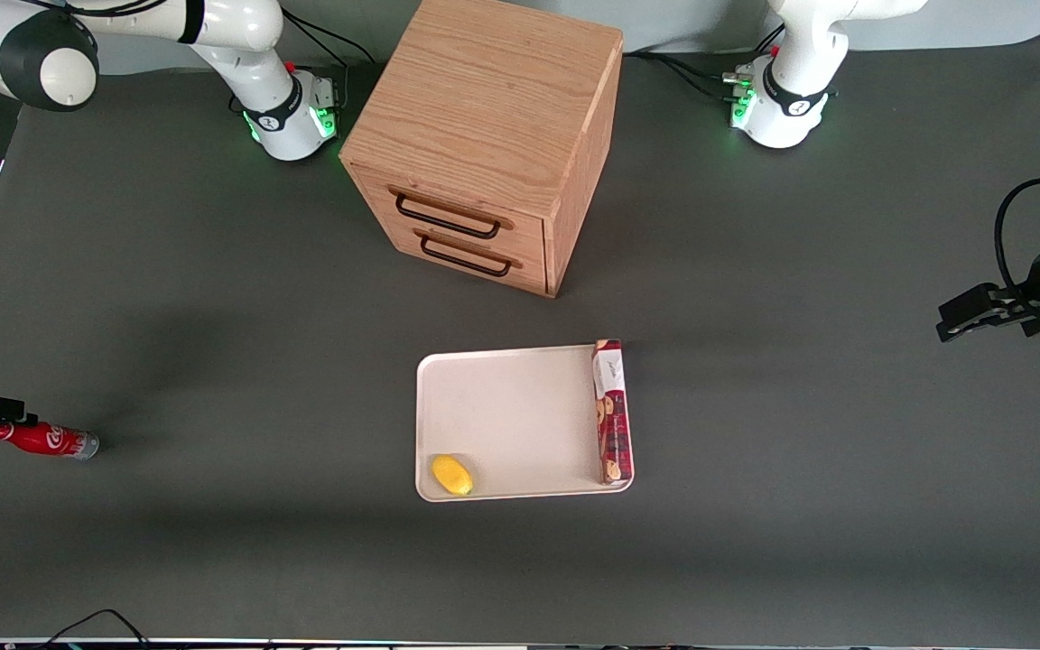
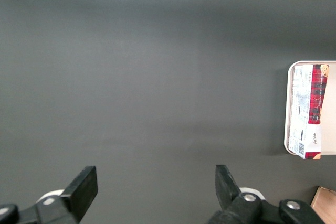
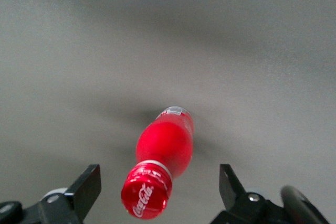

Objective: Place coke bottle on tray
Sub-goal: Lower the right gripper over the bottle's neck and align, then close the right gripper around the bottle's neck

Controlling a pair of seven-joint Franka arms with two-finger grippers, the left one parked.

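Red Coca-Cola bottle standing on a dark table.
The end effector [image 3: 160,190] hangs wide open around the coke bottle [image 3: 163,161], not gripping; white script marks its cap.

A dark grey table [image 1: 213,298] carries everything. The coke bottle [image 1: 43,439] is bright red with white script and a silvery base, far from the tray toward the working arm's end. The black gripper [image 3: 157,190] has its fingers spread around the bottle's red cap. The tray [image 1: 511,406] is off-white; on it lie a yellow lemon [image 1: 452,475] and a red-brown cookie box [image 1: 611,411]. Near the tray stands a light oak drawer box [image 1: 484,135] with black handles
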